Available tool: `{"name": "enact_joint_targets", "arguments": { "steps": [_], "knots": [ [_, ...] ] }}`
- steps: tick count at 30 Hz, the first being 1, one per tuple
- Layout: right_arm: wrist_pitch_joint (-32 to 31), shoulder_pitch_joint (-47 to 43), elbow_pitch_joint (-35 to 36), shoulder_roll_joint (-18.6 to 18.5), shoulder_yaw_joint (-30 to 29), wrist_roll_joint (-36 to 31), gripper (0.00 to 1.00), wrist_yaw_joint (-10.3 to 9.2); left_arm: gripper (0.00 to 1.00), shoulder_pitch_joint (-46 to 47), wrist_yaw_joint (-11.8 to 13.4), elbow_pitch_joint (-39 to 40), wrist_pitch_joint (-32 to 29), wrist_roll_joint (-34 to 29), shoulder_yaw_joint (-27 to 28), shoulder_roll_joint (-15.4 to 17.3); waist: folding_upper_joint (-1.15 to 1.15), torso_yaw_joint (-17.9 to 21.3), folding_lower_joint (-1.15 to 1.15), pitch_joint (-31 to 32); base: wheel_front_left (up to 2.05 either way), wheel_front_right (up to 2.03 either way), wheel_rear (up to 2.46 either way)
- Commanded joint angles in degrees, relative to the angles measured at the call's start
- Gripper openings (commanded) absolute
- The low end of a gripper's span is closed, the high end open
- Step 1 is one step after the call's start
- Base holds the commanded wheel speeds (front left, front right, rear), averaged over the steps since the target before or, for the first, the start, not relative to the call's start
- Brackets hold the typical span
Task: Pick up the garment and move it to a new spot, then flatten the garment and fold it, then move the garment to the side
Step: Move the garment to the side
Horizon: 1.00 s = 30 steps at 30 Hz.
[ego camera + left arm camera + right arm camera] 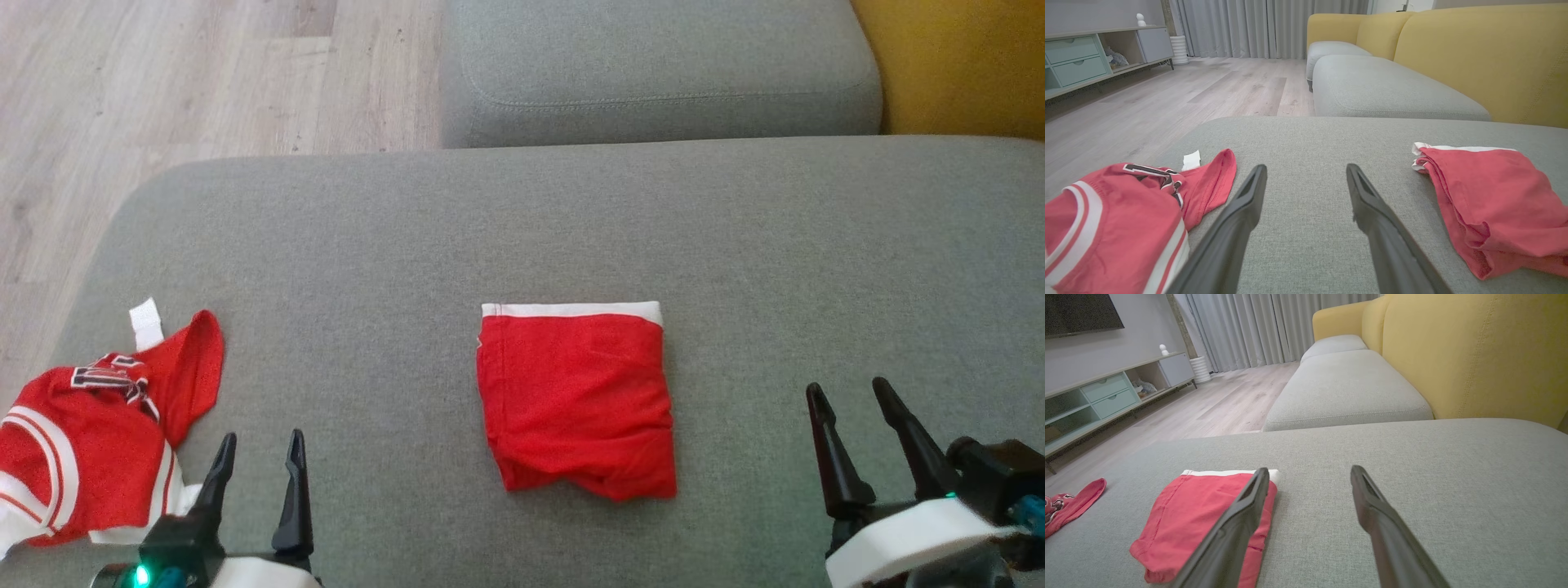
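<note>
A grey upholstered seat cushion (408, 245) takes up most of the head view. Pale wood floor (163, 82) lies beyond its far left corner and a yellow sofa back (955, 65) stands at the far right.

The folded red shorts (578, 400) lie near the middle of the cushion as a roughly square packet. Their white waistband (571, 309) runs along the far edge, and the near edge is slightly lumpy. A crumpled red jersey (82, 457) with white stripes sits well apart from them at the near left edge.

The left gripper (262, 435) is near left, just beside the jersey, with its fingers apart and holding nothing. The right gripper (847, 385) is near right of the shorts, likewise spread and empty. Neither touches the cloth.

The folding looks done, so the step left is probably moving the packet to the side. The fabric looks thin, light and limp (no stiffness to hold its shape), so a pinch on the top layer alone would likely peel the fold open. The woven upholstery would probably drag at the cloth and ruck it if it were slid.

The safer hold seems to be through every layer at once, at the left and right edges, where the left wrist view shows the layers stacked. One gripper on each side could then lift it level.
</note>
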<state>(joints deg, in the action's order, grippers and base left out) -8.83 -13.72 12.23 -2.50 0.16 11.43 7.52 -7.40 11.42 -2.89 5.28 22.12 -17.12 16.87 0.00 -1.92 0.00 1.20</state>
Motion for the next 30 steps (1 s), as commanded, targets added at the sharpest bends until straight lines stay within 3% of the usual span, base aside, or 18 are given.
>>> {"name": "enact_joint_targets", "arguments": {
  "steps": [1, 7, 10, 18, 26, 27, 29, 30],
  "knots": [
    [-0.2, 2.1, 2.3, -0.4, 1.1, 0.1, 1.00, -0.03, 1.00, 2.9, 0.3, 2.0, 0.3, -0.1, 1.6, 1.0, 0.00, 0.0, 0.00, -0.1, 0.00, 0.00, 0.00],
    [-2.2, 3.6, 0.0, -0.4, 0.1, 0.1, 1.00, -0.03, 1.00, 4.5, 0.0, 2.7, 1.0, -0.1, 1.4, 0.9, 0.00, -1.0, 0.00, -1.6, 0.00, 0.00, 0.00],
    [-4.9, 6.5, -6.6, -0.4, 1.7, 1.3, 1.00, -0.03, 1.00, 8.3, -1.2, 3.0, 2.2, -0.4, 0.5, 0.5, 0.00, -3.6, 0.00, -4.7, 0.00, 0.00, 0.00],
    [-5.0, 14.3, -21.1, -0.5, 5.8, 5.4, 1.00, -0.03, 1.00, 14.1, -3.5, 0.6, 4.4, -0.7, -1.4, -1.0, 0.00, -8.0, 0.00, -8.9, 0.00, 0.00, 0.00],
    [-10.0, 18.3, -31.3, -0.4, 7.1, 8.8, 1.00, -0.03, 1.00, 15.9, -4.3, -2.4, 6.2, -0.3, -2.4, -2.6, 0.00, -10.6, 0.00, -9.9, 0.00, 0.00, 0.00],
    [-10.5, 18.5, -31.8, -0.4, 6.9, 9.2, 0.92, -0.03, 1.00, 16.0, -4.4, -2.6, 6.3, -0.2, -2.5, -2.8, 0.00, -10.7, 0.00, -9.9, 0.00, 0.00, 0.00],
    [-11.1, 18.8, -32.1, -0.4, 6.8, 9.5, 0.08, -0.03, 1.00, 16.1, -4.4, -3.1, 6.6, -0.1, -2.5, -2.9, 0.00, -10.8, 0.00, -9.8, 0.00, 0.00, 0.00],
    [-11.1, 19.0, -32.0, -0.4, 6.8, 9.5, 0.00, -0.03, 1.00, 16.1, -4.3, -3.2, 6.7, 0.0, -2.5, -3.0, 0.00, -10.8, 0.00, -9.8, 0.00, 0.00, 0.00]
  ]
}}
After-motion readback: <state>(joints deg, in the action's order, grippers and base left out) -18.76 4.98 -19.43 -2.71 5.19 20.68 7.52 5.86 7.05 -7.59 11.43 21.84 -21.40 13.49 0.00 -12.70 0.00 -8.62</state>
